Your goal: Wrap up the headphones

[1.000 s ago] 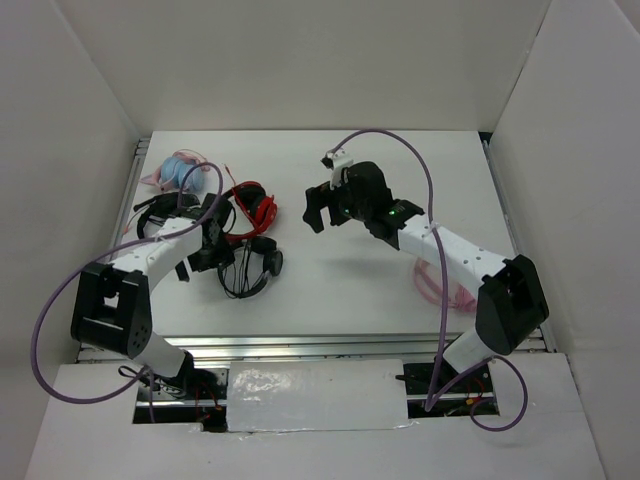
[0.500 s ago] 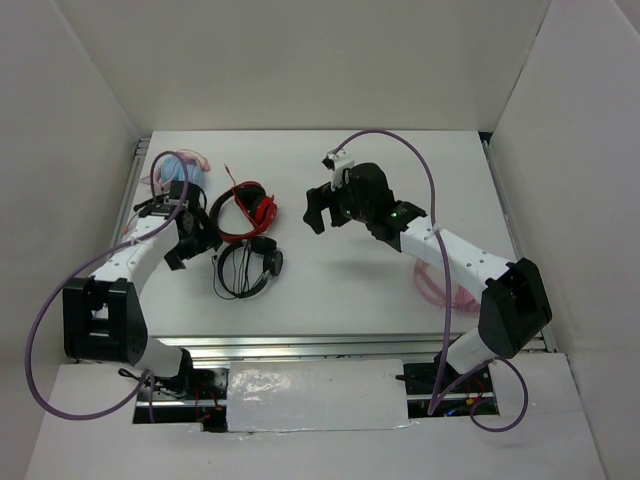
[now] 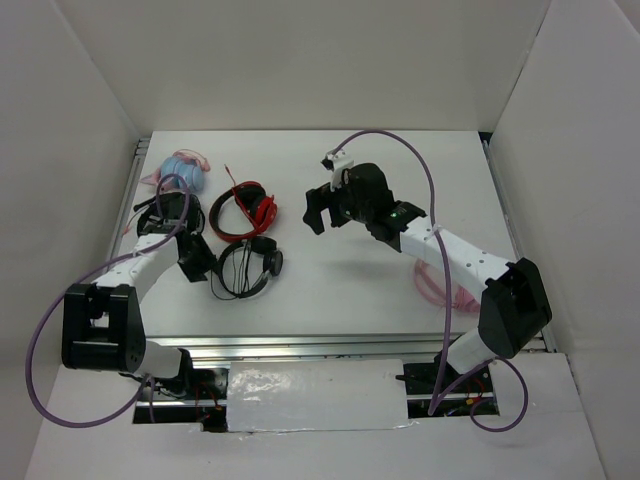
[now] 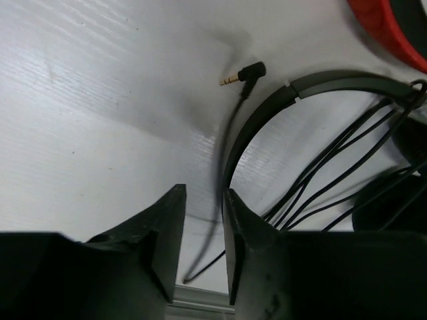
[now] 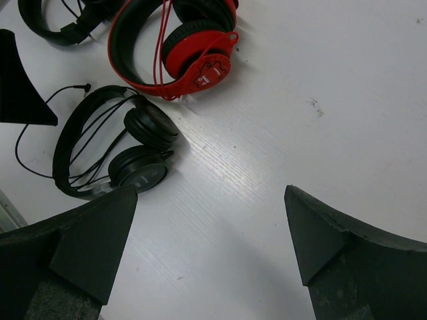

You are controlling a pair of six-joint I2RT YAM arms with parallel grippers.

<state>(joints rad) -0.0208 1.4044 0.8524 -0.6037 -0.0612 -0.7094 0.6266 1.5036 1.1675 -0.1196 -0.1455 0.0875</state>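
Step in hand, as I read it: grabbing the loose cable tail to start the wrap.

- The headphones (image 3: 245,268) lie flat on the surface (image 3: 400,160), front-left, just below the red-and-black headphones (image 3: 248,208). Earcups sit side by side, with several cable strands lying inside the headband (image 4: 320,83) arc.
- The free end of the cable (image 4: 227,153) runs outside the headband on its left. The angled plug (image 4: 248,72) lies on the surface, not tucked in.
- The left end effector (image 4: 203,193) is low at the headphones' left side. The jaws stand narrow with a gap between them, and the cable runs down through that gap. Nothing looks pinched, so I'd call it not yet gripped.
- The right end effector (image 3: 318,210) hangs mid-surface, well apart from the headphones. Its jaws are wide and hold nothing.

What the next move calls for:
- Clamp fully on that thin strand. It's easy to miss or let slip.
- Lift the tail clear of the surface, then lead it around the headband or earcups.
- The right arm probably has to pin the headband so the light frame doesn't drag along.
- Keep clear of the red pair just beside.
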